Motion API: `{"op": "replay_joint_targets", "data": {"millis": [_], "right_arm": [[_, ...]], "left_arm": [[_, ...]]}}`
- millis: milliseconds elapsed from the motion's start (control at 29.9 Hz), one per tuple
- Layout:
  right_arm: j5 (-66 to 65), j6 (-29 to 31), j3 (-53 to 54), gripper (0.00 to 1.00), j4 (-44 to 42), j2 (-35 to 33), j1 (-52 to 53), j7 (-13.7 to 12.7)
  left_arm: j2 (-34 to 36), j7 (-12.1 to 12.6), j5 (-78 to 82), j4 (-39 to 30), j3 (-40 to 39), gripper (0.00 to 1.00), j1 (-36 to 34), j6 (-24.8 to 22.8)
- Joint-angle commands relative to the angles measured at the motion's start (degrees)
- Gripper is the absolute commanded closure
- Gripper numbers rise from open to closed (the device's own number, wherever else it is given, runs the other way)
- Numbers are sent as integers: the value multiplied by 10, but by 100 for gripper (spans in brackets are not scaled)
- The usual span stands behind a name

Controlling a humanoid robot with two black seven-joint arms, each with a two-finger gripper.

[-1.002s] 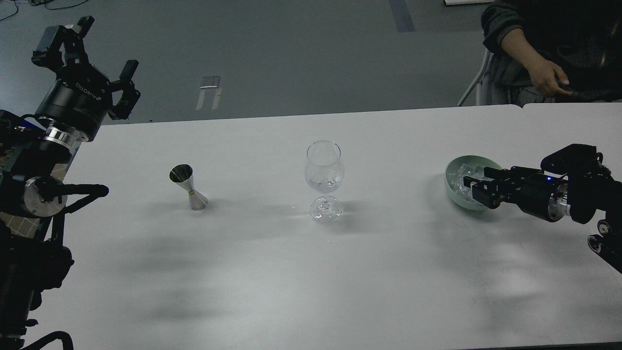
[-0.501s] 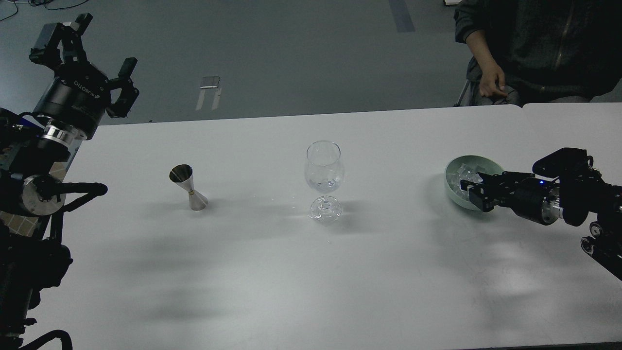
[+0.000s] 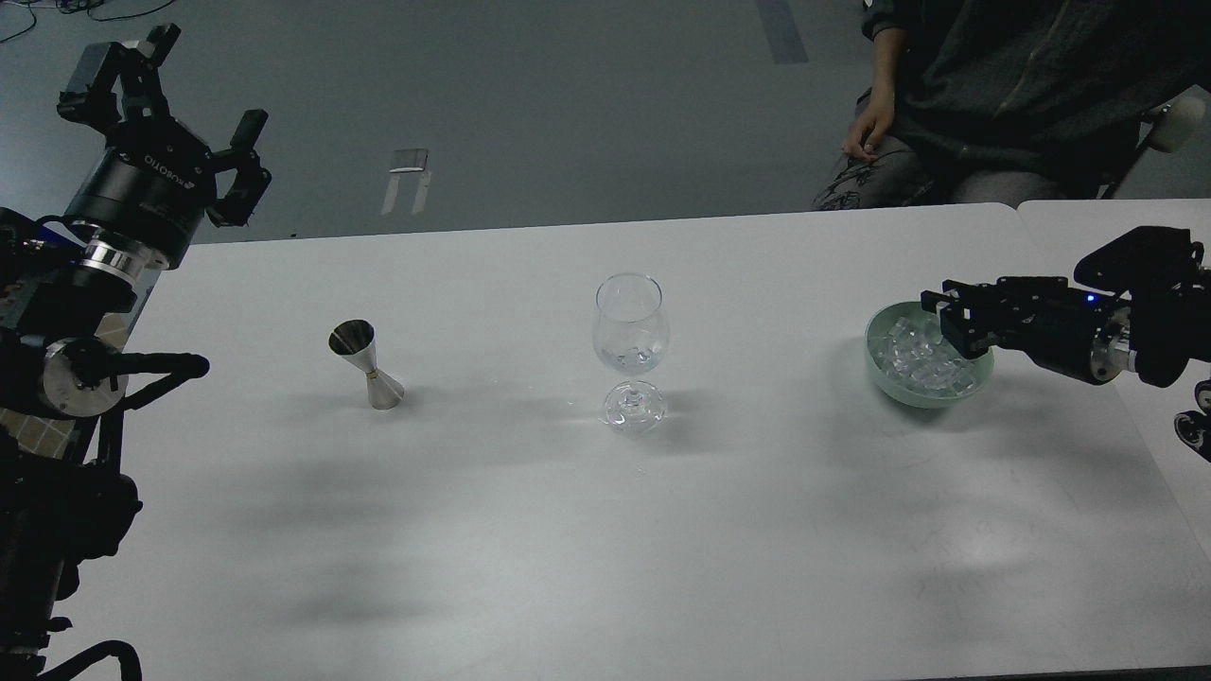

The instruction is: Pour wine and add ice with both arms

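Note:
A clear wine glass (image 3: 632, 326) stands upright at the table's middle with a little liquid in its bowl. A steel jigger (image 3: 367, 364) stands to its left. A pale green bowl (image 3: 885, 378) at the right holds a heap of clear ice (image 3: 920, 364). My right gripper (image 3: 946, 320) comes in from the right and hovers over the bowl's far right part, just above the ice. Its dark fingers cannot be told apart, and whether they hold a cube is hidden. My left gripper (image 3: 184, 90) is raised off the table's far left corner, fingers spread open and empty.
A person in dark clothes (image 3: 993, 85) sits behind the table's far right corner, one hand (image 3: 866, 128) hanging near the edge. A second table (image 3: 1164, 435) joins on the right. The white table (image 3: 587, 530) is bare in front of the glass.
My right gripper has lifted from the bowl's near side and moved up and right over the ice. The person has shifted left. The left arm has barely moved.

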Motion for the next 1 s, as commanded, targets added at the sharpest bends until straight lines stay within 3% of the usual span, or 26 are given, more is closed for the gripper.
{"op": "replay_joint_targets", "data": {"millis": [0, 200, 434, 702, 969], "right_arm": [[19, 9, -1, 100, 56, -46, 53, 0], [43, 83, -4, 100, 135, -67, 175, 1], [34, 171, -28, 100, 160, 44, 293, 1], [-10, 205, -79, 100, 160, 135, 319, -1], [-20, 221, -153, 100, 158, 142, 318, -1]], "left_arm": [[0, 0, -1, 0, 0, 3, -1, 0], [0, 0, 0, -1, 0, 3, -3, 0], [2, 1, 0, -8, 0, 3, -2, 0], [2, 3, 0, -9, 1, 3, -1, 0], [0, 4, 0, -10, 1, 3, 0, 0]]}}
